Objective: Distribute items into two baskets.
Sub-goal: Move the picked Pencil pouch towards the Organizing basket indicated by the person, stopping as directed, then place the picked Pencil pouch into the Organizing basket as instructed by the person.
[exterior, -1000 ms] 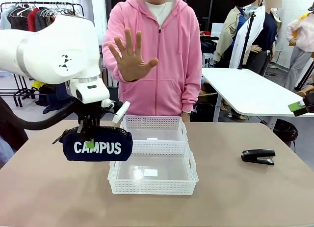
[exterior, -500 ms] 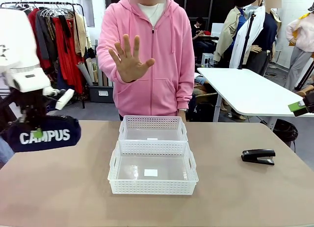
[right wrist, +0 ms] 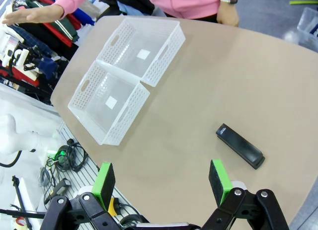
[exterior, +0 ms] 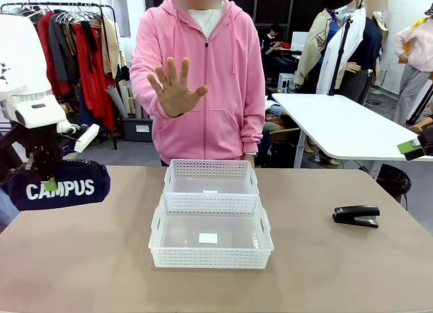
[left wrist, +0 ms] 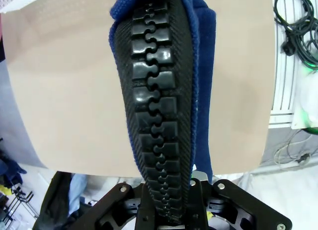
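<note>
My left gripper (exterior: pixel 49 184) is clamped hard on the zip seam of the navy CAMPUS pouch (exterior: pixel 62 186), and my wrist view shows the zip running straight up from between my closed fingers. A second ago I had the pouch hanging just at the left corner of the larger basket (exterior: pixel 210 257). Now it hangs well to the left of that basket, out over the table's edge, and it has barely drifted in the last half second. The person beyond the basket has kept an open hand (exterior: pixel 174 88) raised, palm toward me, the whole time, which I read as a signal to stop, so I take the drop as called off for now. Both the larger basket and the smaller basket (exterior: pixel 210 168), which touches its far side, are empty, so nothing is distributed yet. The black stapler (exterior: pixel 356 215) lies on the table well to the right of the larger basket, untouched. My right gripper (right wrist: pixel 161 183) hangs above that side with its jaws wide and holding nothing.
</note>
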Controlling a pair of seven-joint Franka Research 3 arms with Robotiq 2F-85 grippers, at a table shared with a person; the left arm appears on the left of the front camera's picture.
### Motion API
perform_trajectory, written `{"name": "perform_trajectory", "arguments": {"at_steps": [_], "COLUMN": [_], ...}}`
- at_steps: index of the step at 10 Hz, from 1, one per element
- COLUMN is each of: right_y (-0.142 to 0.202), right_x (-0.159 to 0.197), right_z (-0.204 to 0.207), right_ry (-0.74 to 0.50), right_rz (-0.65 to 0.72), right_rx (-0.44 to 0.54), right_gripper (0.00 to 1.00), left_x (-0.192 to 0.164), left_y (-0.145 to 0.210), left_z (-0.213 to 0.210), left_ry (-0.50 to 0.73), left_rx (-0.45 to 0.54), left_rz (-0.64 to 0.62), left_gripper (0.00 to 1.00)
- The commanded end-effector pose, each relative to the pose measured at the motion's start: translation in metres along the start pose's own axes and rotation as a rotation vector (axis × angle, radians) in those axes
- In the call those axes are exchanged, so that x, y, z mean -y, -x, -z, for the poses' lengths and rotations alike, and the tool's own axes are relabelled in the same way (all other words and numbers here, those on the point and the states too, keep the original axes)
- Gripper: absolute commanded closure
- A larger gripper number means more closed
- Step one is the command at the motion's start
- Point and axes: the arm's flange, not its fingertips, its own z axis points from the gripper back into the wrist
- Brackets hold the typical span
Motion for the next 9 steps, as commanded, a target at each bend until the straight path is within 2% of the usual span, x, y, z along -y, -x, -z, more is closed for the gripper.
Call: {"name": "perform_trajectory", "arguments": {"at_steps": [1,9], "right_y": [-0.0017,-0.0017], "right_x": [-0.0012,-0.0012], "right_z": [-0.0003,-0.0003], "right_ry": [-0.011,-0.011], "right_rz": [-0.007,-0.007], "right_rx": [0.01,0.01], "right_gripper": [0.0,0.0], "left_x": [0.0008,0.0008], "left_y": [0.0001,0.0001], "left_z": [-0.002,-0.002], "left_ry": [-0.005,-0.005], "left_rx": [0.0,0.0], "left_rz": [-0.012,-0.012], "left_gripper": [1.0,1.0]}}
